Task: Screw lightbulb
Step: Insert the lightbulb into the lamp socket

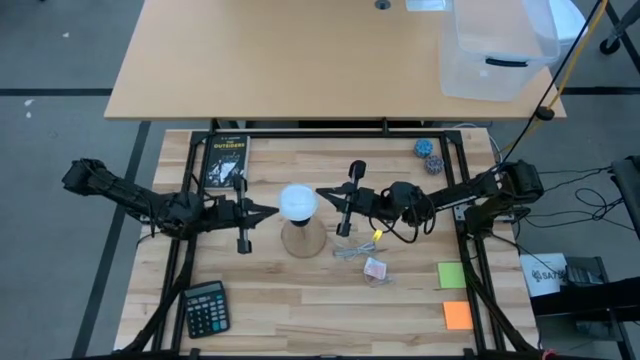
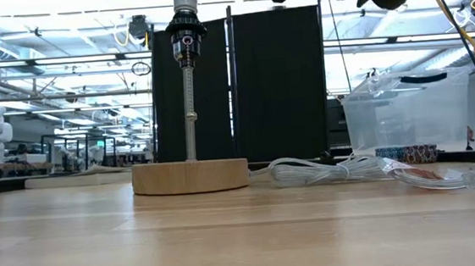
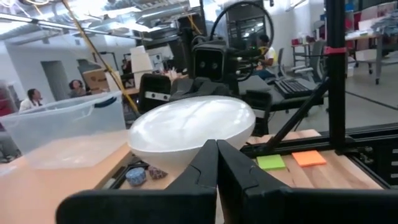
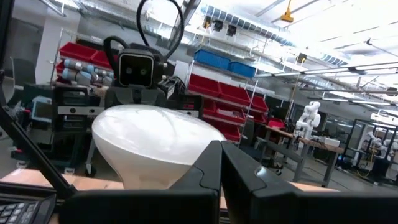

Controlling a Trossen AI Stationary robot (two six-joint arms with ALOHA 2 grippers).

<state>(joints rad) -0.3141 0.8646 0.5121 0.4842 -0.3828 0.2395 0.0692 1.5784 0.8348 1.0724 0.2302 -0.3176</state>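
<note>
The white lightbulb point(image 1: 298, 203) sits upright on top of the tan wooden stand point(image 1: 303, 240) at the table's middle. In the low view the stand's round base point(image 2: 190, 177) carries a thin post up to the black socket point(image 2: 187, 37). My left gripper point(image 1: 272, 211) is shut, level, with its tips at the bulb's left side. My right gripper point(image 1: 320, 192) is shut, level, with its tips at the bulb's right side. Each wrist view shows the dome just beyond its shut fingers, in the left wrist view point(image 3: 193, 127) and in the right wrist view point(image 4: 149, 144). My left gripper's shut fingertips point(image 3: 211, 152) stand right at the lower side of the bulb's dome, coming level from the table's left; I cannot tell whether they touch it. My right gripper's shut fingertips point(image 4: 214, 152) stand right at the dome's side, coming level from the table's right; I cannot tell whether they touch it.
A calculator point(image 1: 205, 308) lies at the near left and a dark book point(image 1: 226, 160) at the far left. A white cable point(image 2: 334, 169) and a crumpled wrapper point(image 1: 376, 268) lie right of the stand. Green point(image 1: 452, 275) and orange point(image 1: 457, 315) notes lie near right. A clear bin point(image 1: 497, 50) stands beyond.
</note>
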